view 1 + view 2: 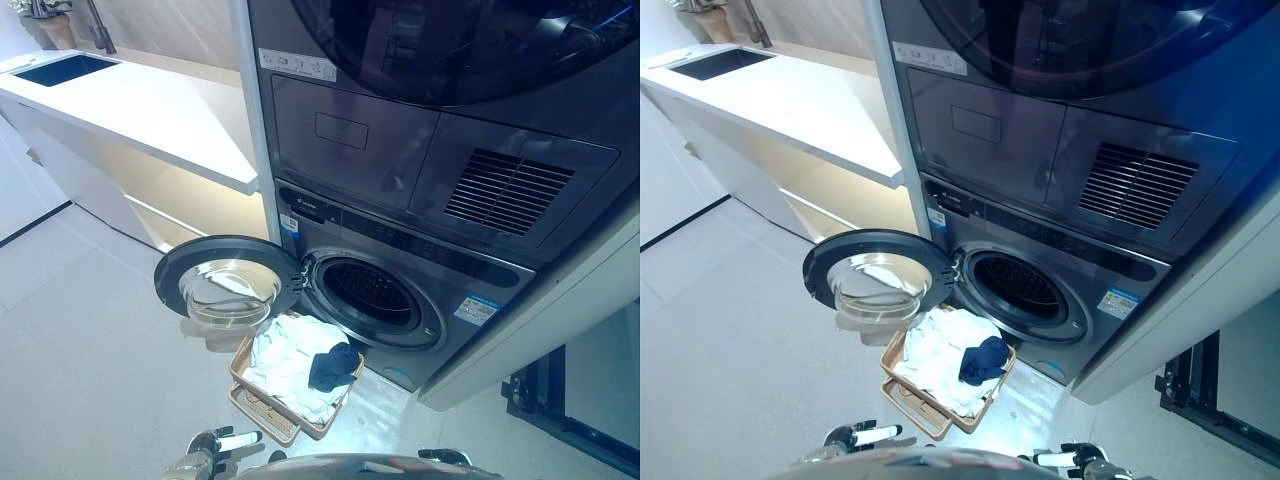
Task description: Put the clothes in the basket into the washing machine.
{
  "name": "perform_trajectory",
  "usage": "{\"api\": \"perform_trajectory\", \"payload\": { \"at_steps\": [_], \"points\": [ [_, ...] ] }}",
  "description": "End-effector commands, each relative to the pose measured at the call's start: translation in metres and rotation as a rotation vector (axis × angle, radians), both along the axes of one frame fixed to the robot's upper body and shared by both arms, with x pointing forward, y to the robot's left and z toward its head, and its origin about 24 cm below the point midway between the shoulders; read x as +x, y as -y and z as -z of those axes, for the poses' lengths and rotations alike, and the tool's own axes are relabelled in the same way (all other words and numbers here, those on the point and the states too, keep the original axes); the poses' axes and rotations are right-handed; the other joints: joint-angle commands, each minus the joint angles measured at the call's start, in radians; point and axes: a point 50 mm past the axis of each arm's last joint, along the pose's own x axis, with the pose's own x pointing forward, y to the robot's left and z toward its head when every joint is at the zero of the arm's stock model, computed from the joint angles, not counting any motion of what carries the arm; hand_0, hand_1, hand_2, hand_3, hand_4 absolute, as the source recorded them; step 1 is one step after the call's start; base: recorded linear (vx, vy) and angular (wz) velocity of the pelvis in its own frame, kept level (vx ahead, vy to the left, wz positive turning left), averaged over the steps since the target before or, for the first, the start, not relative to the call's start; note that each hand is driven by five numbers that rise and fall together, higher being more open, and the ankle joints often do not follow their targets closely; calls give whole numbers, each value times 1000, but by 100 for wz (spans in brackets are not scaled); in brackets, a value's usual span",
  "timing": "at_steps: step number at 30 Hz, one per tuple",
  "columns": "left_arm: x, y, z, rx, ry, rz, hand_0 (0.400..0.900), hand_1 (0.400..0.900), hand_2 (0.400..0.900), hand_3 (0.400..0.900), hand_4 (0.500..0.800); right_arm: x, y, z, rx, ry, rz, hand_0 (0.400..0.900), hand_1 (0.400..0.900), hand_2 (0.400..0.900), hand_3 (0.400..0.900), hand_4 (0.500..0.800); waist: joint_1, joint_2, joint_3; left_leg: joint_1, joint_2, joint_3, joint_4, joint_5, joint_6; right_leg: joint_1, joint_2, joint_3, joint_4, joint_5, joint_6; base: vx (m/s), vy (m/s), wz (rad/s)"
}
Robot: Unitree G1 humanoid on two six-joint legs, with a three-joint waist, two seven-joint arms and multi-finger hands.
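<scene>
A tan wicker basket [262,408] stands on the floor right below the washing machine's round drum opening [368,295]. It holds a heap of white clothes [285,360] with a dark blue garment [333,366] on top at the right. The machine's round door [228,282] is swung open to the left, above the basket's left end. The drum looks dark inside. My left hand [215,445] shows only at the bottom edge, short of the basket. My right hand [1070,460] shows only at the bottom edge to the right. Both hold nothing that I can see.
A second machine [440,40] is stacked above the washer. A white counter [130,110] with a dark sink [65,68] runs off to the left. A black frame [540,400] stands at the right, past a pale panel. Grey floor lies left of the basket.
</scene>
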Motion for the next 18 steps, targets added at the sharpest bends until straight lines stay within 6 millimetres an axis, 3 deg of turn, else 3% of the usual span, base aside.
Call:
{"api": "perform_trajectory", "payload": {
  "at_steps": [1,6,9,13,14,18],
  "points": [
    [20,-2,-4,37,43,27,900,900,900,900,800,18,15,-7,-61,43,-42,900,900,900,900,800,16,15,36,-32,-56,51,3,-59,59,55,76,4,1,45,-71,0,0,0],
    [23,-3,-5,42,45,30,900,900,900,900,800,37,20,-13,-101,71,-157,900,900,900,900,800,19,15,43,-32,-54,52,3,-57,60,57,76,-1,1,45,-70,0,-6,4],
    [30,-5,-8,49,62,43,900,900,900,900,800,62,25,-22,-162,102,-333,900,900,900,900,800,21,16,59,-36,-52,54,3,-52,59,57,75,-6,1,43,-70,-10,-8,7],
    [42,-10,-13,55,96,46,900,900,900,900,800,114,39,-49,-294,179,-597,900,900,900,900,800,30,23,98,-47,-45,63,3,-43,56,50,73,-19,1,40,-68,-35,-10,3],
    [47,-11,-15,54,109,46,900,900,900,900,800,136,37,-61,-350,208,-730,900,900,900,900,800,33,24,114,-50,-43,65,3,-40,56,48,72,-23,1,41,-68,-42,-22,4],
    [61,-10,-20,42,163,35,900,900,900,900,800,176,43,-92,-469,267,-948,900,900,900,900,800,43,28,196,-70,-34,72,3,-11,50,43,70,-30,1,47,-65,-80,-32,12]
  ]
}}
